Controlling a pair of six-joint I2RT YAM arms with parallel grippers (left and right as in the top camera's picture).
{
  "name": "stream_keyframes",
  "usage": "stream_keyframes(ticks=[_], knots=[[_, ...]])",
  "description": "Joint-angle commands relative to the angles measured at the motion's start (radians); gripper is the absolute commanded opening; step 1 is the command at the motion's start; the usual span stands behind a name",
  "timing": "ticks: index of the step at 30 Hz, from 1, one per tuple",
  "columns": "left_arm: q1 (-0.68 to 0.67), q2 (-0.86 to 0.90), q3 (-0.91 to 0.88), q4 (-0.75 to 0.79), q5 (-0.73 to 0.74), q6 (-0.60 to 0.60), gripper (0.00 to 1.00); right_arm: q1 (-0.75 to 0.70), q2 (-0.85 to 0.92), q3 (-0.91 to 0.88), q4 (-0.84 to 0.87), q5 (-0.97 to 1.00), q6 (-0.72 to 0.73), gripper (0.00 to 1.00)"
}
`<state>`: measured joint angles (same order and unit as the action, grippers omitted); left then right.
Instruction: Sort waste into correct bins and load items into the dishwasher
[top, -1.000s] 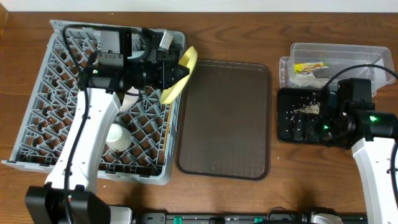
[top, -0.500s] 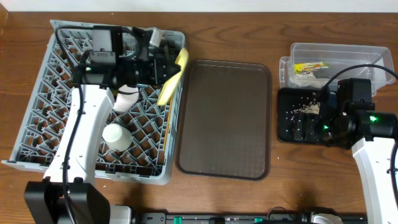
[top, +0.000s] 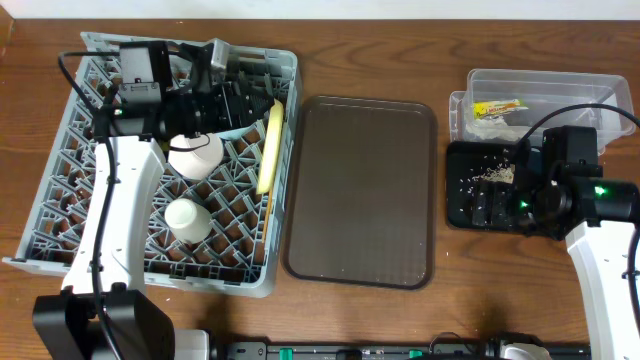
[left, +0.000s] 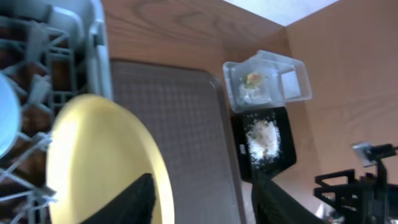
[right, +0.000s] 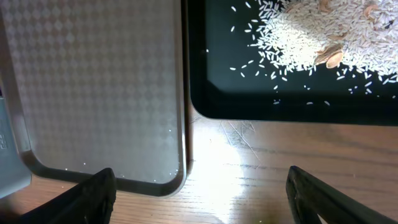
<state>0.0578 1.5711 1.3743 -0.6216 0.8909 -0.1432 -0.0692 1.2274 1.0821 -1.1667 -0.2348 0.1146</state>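
Observation:
The yellow-green plate (top: 268, 150) (left: 93, 155) stands on edge along the right side of the grey dishwasher rack (top: 60, 200). My left gripper (top: 258, 108) (left: 204, 183) is open at its upper rim; one finger is before the plate's face and the other is well off it. A pinkish-white bowl (top: 195, 155) and a white cup (top: 185, 218) sit in the rack. Chopsticks (top: 267, 222) lie below the plate. The clear tub (top: 600, 95) holds the wrapper (top: 498, 107) and tissue (top: 490, 128). Food scraps (top: 495, 172) (right: 323, 31) lie in the black tray (top: 460, 210). My right gripper (top: 488, 210) (right: 202, 180) hangs open and empty over the tray's near edge.
The brown serving tray (top: 362, 190) (right: 93, 81) lies bare between the rack and the black tray. In the right wrist view, wooden tabletop (right: 261, 174) shows between the fingers, just below the black tray's rim (right: 249, 112).
My left gripper has drawn back leftward over the rack and its jaws have parted. The plate went from tilted over the rack's edge to standing on edge inside. The right arm is still.

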Motion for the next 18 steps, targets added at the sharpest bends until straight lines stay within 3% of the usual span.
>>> stream_keyframes(ticks=[1,4,8,14,18], knots=[[0.035,0.001,0.018,-0.002,-0.031,-0.001,0.53,-0.006,-0.008,0.014,-0.002,-0.001,0.011,0.86],[0.067,-0.012,0.018,-0.012,-0.048,-0.001,0.58,-0.006,-0.008,0.014,0.009,-0.001,0.011,0.87],[0.085,-0.049,0.018,-0.064,-0.179,0.013,0.66,-0.006,-0.008,0.015,0.094,-0.014,0.011,0.92],[0.043,-0.069,0.017,-0.235,-0.601,0.008,0.79,0.007,-0.003,0.014,0.415,-0.138,0.01,0.97],[0.016,-0.068,0.017,-0.402,-0.789,-0.001,0.82,0.018,0.018,0.014,0.469,-0.105,-0.022,0.97]])
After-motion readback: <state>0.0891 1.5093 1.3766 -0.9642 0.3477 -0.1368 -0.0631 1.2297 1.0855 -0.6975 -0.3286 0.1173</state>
